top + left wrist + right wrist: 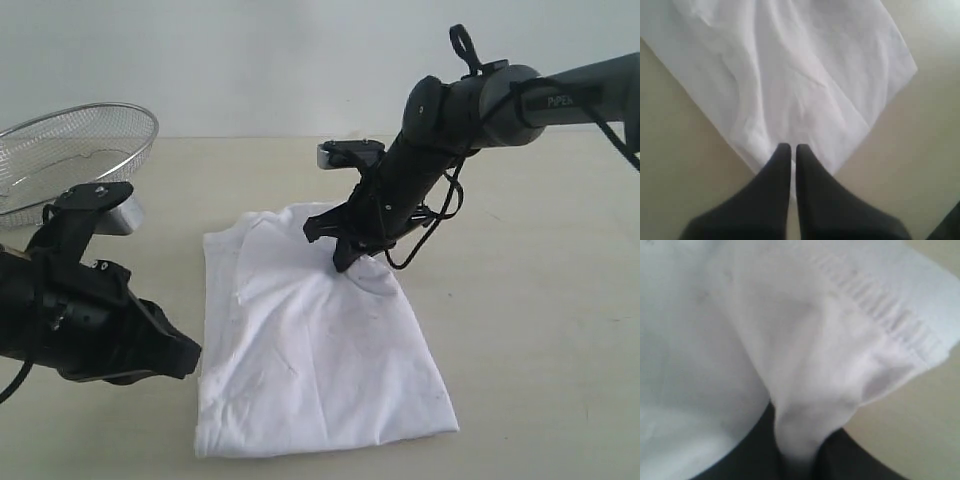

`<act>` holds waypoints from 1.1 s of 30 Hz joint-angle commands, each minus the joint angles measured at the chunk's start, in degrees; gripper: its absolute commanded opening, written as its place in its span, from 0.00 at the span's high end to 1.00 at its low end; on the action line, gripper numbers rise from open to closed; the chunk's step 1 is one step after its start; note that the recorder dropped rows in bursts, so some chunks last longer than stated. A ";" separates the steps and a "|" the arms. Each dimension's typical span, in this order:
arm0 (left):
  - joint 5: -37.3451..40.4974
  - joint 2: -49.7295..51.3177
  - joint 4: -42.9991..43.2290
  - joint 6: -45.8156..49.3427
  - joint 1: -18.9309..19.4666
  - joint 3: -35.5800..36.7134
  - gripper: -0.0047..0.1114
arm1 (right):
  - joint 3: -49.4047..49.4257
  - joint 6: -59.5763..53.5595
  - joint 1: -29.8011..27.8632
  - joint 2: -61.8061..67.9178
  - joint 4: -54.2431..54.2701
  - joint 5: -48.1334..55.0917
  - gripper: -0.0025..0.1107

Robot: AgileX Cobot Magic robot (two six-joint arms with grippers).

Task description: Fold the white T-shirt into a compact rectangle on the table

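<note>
Far left first: a round wire-mesh basket sits on the pale beige table. Nearer to us, in front of it, the black left gripper is held up in the air, right at the left edge of the white T-shirt. Its wrist camera shows the two dark fingers pressed side by side with their tips in the air above the shirt's border. So those jaws are closed. Only a pale sliver shows in the slit between them, and no cloth is caught there.

Now the middle. The shirt lies on the table as a rough rectangle running from far to near, plain white side up. An overlapped layer runs down its left side, and there are soft creases all over. The near edge is fairly straight and the far edge is rumpled.

On to the right: the right gripper reaches in from the far right onto the shirt's far right corner. Its wrist camera shows the fabric gathered into a ridge that dives between the dark fingers. That's a pinch on the shirt, with a stitched hem just beside it.

There's writing too: white lettering on the right arm reads "PiPE", and the end is crossed by a cable.
</note>
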 commanded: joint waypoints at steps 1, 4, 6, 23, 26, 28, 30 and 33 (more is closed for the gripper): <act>1.32 -1.59 0.41 -0.53 0.12 -0.14 0.92 | 0.43 2.70 -2.88 1.15 -10.44 -8.34 0.98; 0.91 -2.53 1.04 -0.53 0.12 -0.14 0.92 | 0.43 5.18 -5.75 1.15 -15.43 -8.06 0.98; -0.01 -2.91 1.69 -0.53 0.12 -0.14 0.92 | -0.15 6.81 -8.01 1.15 -15.53 -7.71 0.98; -10.27 -2.91 1.71 -1.84 0.12 -0.14 0.92 | -29.24 2.59 -16.28 9.06 -22.07 -0.77 0.98; -11.12 -2.91 1.71 -1.84 0.12 -0.14 0.92 | -34.83 0.26 -16.28 13.61 -22.07 0.69 0.98; -11.12 -2.91 1.71 -1.84 0.12 -0.14 0.92 | -37.90 0.65 -16.52 15.83 -22.31 0.79 0.98; -11.12 -2.91 1.71 -1.84 0.12 -0.14 0.92 | -39.62 0.92 -16.62 17.29 -22.13 1.14 0.98; -11.49 -2.91 1.86 -1.84 0.12 -0.14 0.92 | -39.80 0.92 -16.62 17.84 -22.03 2.13 0.95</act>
